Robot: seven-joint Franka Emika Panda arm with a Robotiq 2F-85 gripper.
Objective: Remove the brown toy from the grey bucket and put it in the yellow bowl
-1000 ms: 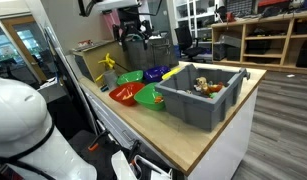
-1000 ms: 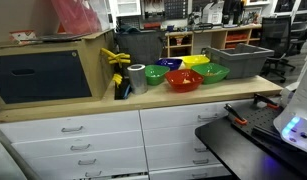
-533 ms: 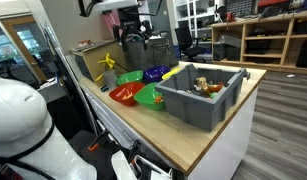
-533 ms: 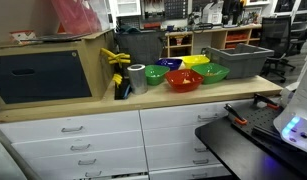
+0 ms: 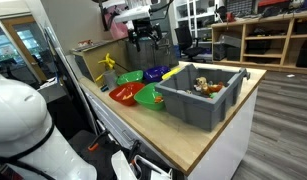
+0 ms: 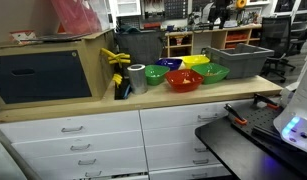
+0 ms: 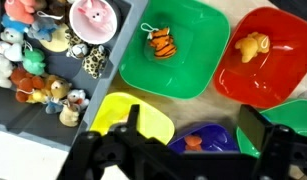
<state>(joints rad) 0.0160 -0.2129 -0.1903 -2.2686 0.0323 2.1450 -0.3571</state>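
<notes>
The grey bucket (image 5: 198,108) stands on the counter and holds several small plush toys. A brown-orange toy (image 5: 204,86) lies among them; in the wrist view it (image 7: 59,98) sits near the bucket's (image 7: 23,130) inner wall. The yellow bowl (image 7: 128,112) holds a small light-coloured toy and lies beside the bucket; it also shows in both exterior views (image 5: 170,72) (image 6: 196,61). My gripper (image 7: 191,122) is open and empty. It hangs high above the cluster of bowls, over the blue bowl (image 7: 198,140), and is seen above the counter's far end in an exterior view (image 5: 145,38).
A green bowl (image 7: 173,50) holds an orange striped toy (image 7: 159,42). A red bowl (image 7: 268,60) holds a yellow-orange toy. A second green bowl (image 7: 249,140) is at the lower right. A silver tape roll (image 6: 137,77) and a yellow clamp (image 6: 117,60) stand by the wooden box (image 6: 53,70).
The arm has shifted sideways toward the bucket side, with the gripper still high above the bowls. The objects on the counter have not moved.
</notes>
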